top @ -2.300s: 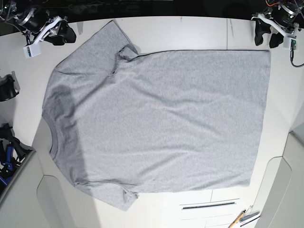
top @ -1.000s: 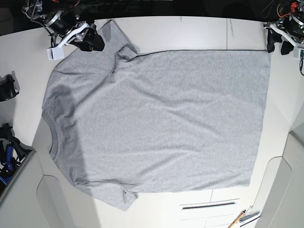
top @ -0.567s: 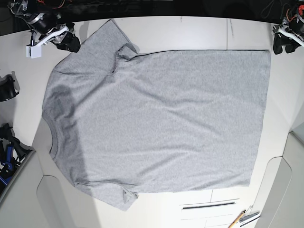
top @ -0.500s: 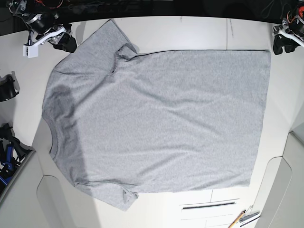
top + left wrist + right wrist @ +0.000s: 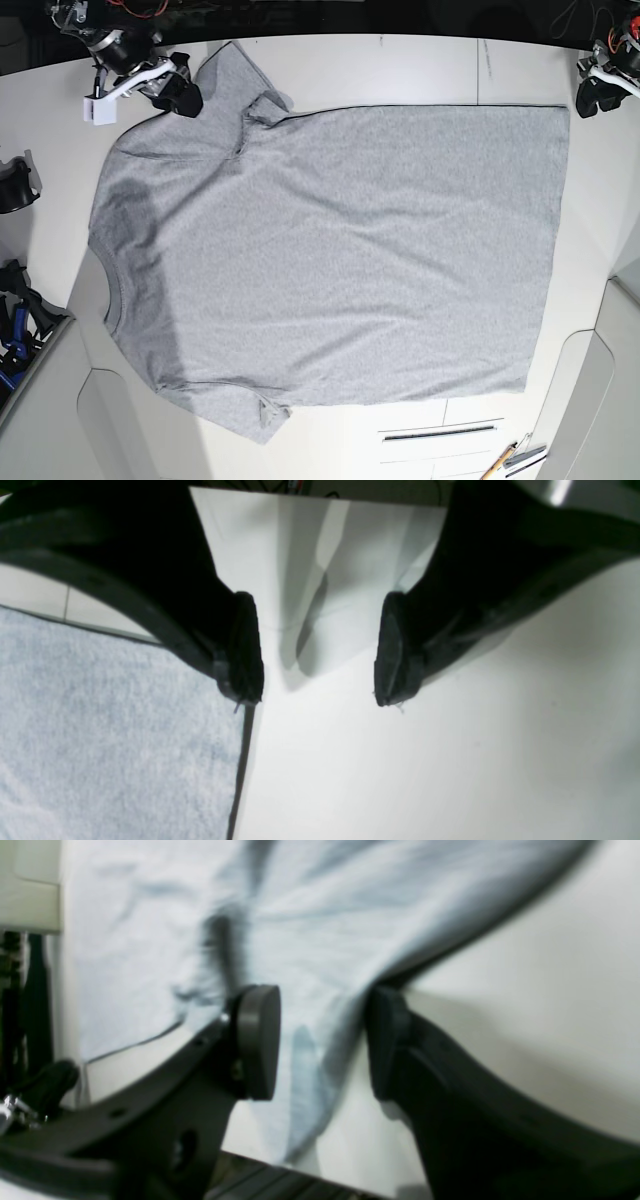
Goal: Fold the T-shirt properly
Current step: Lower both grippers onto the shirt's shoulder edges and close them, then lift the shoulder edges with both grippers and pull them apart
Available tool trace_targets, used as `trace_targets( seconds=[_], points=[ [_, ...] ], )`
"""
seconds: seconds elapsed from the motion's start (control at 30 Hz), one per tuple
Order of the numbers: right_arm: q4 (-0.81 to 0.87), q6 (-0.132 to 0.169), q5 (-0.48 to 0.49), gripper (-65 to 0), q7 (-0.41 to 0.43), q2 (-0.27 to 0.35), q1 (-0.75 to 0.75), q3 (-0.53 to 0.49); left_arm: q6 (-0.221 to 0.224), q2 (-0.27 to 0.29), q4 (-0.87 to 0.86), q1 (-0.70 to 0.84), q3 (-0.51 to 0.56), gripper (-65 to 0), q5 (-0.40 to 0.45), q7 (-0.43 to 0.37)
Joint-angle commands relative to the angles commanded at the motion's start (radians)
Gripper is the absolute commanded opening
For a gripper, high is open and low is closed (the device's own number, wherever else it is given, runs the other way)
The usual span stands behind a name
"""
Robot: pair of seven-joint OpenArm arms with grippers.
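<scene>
The heather-grey T-shirt [image 5: 330, 250] lies flat on the white table [image 5: 400, 65], collar to the left, hem to the right. No lettering or tag shows. My right gripper [image 5: 182, 95] is at the far sleeve's edge. In the right wrist view it [image 5: 320, 1040] is open, with the edge of the T-shirt's sleeve [image 5: 320, 940] lying between its jaws. My left gripper [image 5: 588, 100] is just off the far hem corner. In the left wrist view it [image 5: 316, 700] is open over bare table, with the T-shirt's corner [image 5: 115, 740] beside its left finger [image 5: 245, 650].
Black gear [image 5: 15, 185] and blue-and-black items [image 5: 15, 320] sit at the table's left edge. A pencil and small tools [image 5: 515, 458] lie at the near right. A dark slot [image 5: 440, 432] runs in the table's front part.
My right gripper has moved right from the table corner to the sleeve's edge. My left gripper has stayed near the far hem corner. The shirt has not moved.
</scene>
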Motion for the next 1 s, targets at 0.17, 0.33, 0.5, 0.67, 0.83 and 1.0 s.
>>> trace_targets(
  seconds=[0.17,0.33,0.5,0.67,0.83,1.0],
  points=[
    [0.0,0.0,-0.008,-37.0,0.0,-0.016,0.024,-0.021,0.0,0.0,0.0,-0.002,0.0,-26.1,-0.005,0.0],
    [0.0,0.003,-0.008,-37.0,0.004,-0.016,0.026,-0.023,-0.003,0.0,0.0,-0.017,0.008,-26.1,-0.004,0.0],
    [0.0,0.008,-0.008,-37.0,0.003,-0.013,0.026,-0.023,0.0,-0.001,-0.006,-0.066,0.017,-26.1,0.009,0.027],
    [0.0,0.008,-0.008,-37.0,0.007,-0.013,0.026,-0.023,0.008,-0.002,-0.017,-0.068,0.092,-26.1,0.019,0.027],
    [0.0,0.008,-0.011,-37.0,0.011,-0.013,0.026,-0.023,0.008,-0.003,-0.017,-0.068,0.155,-26.1,0.035,0.034],
    [0.0,0.024,0.0,-37.0,0.011,-0.013,0.026,-0.023,-0.028,-0.002,-0.017,-0.068,0.218,-26.1,0.036,0.067]
  ],
)
